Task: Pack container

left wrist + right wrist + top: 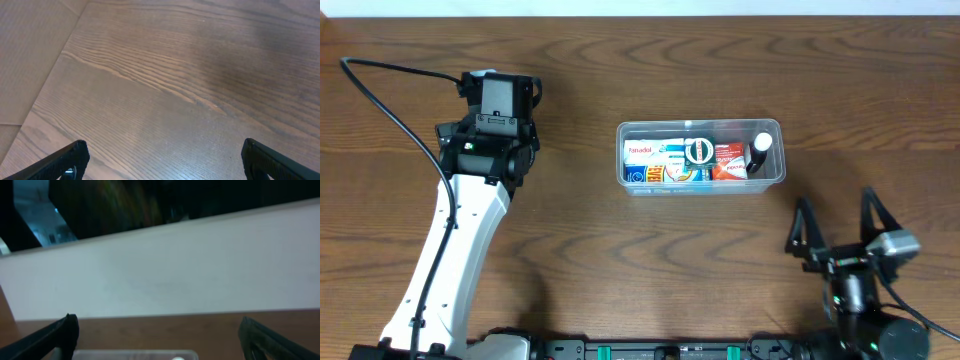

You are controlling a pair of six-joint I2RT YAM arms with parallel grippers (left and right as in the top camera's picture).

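Observation:
The clear plastic container [700, 184] sits at the middle of the table, a little right. It holds several small coloured boxes [665, 162], a round tin [699, 151] and a dark bottle with a white cap [760, 154]. My left gripper [500, 84] is at the far left, well away from the container, open and empty over bare wood [161, 159]. My right gripper [838, 218] is open and empty near the front right, in front of the container and to its right. The container's far rim [135, 354] shows at the bottom of the right wrist view.
A black cable [390, 100] runs from the left arm across the far left of the table. The table's left edge [45, 85] shows in the left wrist view. A white wall [165, 275] lies beyond the table's far edge.

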